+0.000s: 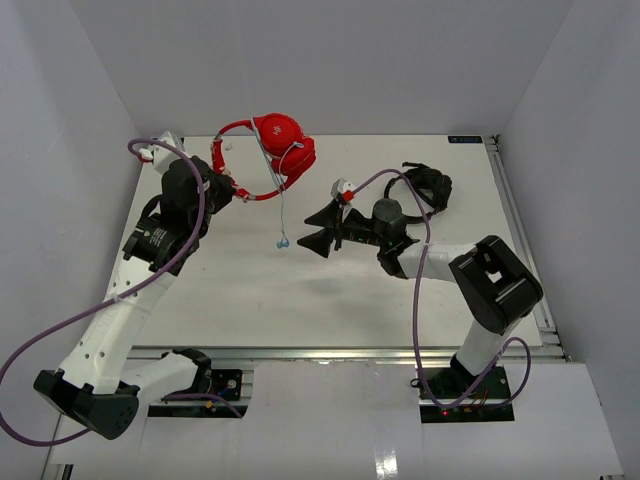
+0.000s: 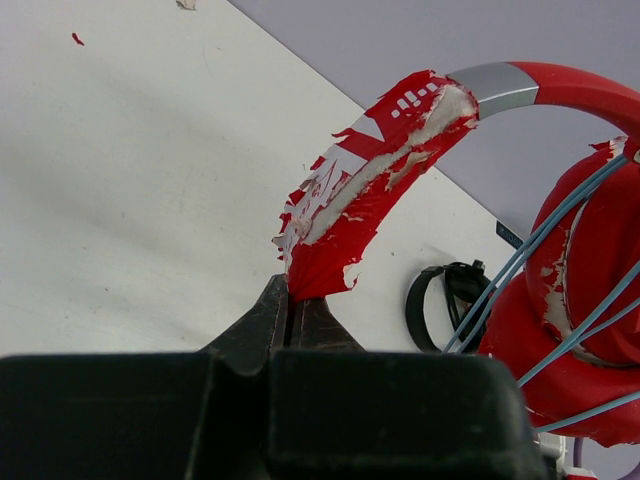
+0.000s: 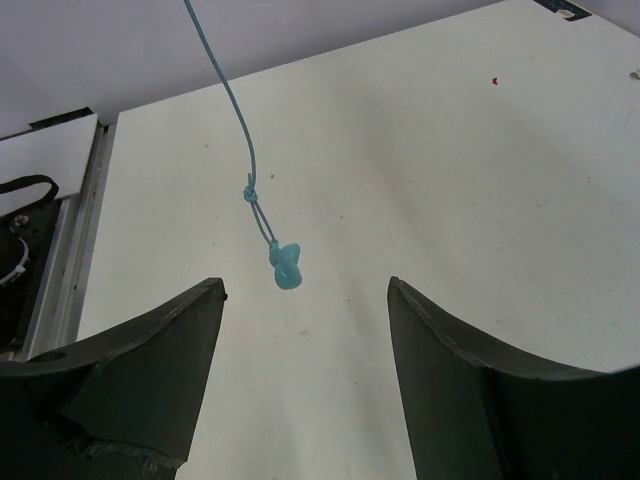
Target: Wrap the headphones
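Though the white marks on the peeling red headband [image 2: 350, 215] are too small to read, the left gripper [image 2: 291, 305] plainly pinches that band's middle, holding the headphones [image 1: 284, 146] above the white table [image 1: 250, 290], with grey walls [image 1: 330, 60] around it. Their pale blue cable [image 3: 240, 120] dangles before the right gripper [image 3: 305, 295], whose fingers are spread apart. Black headphones [image 1: 430, 186] lie at the far right.

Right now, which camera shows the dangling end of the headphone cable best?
Right wrist: the cable end hangs close and sharp ahead of the open right claw. Top external shows it tiny below the headphones. Left wrist shows only cable strands, not the end.
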